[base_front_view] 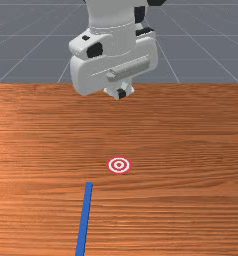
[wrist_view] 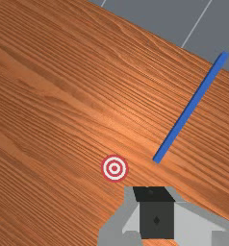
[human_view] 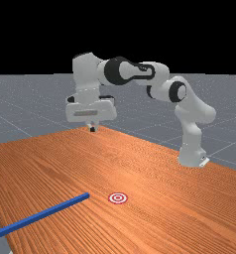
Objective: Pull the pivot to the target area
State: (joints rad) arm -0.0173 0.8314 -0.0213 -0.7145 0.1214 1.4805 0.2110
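Note:
The gripper [base_front_view: 120, 93] hangs high above the table at the front view's top, its fingers together with nothing held. In the far view the gripper [human_view: 92, 128] is well above the wood; the wrist view has the gripper [wrist_view: 156, 211] at its bottom edge. A long blue bar [base_front_view: 84, 217], apparently the pivot, lies apart from the hand; its near end is close to the red-and-white target [base_front_view: 119, 165]. Bar [human_view: 44, 214] and target [human_view: 118, 198] do not touch. In the wrist view the bar [wrist_view: 190, 108] points away from the target [wrist_view: 114, 168].
The wooden table [base_front_view: 191, 135] carries the bar and target. The bar's outer end reaches past the table's edge [wrist_view: 203, 61], over the grey floor [wrist_view: 193, 19]. The arm's base stands at the far view's right.

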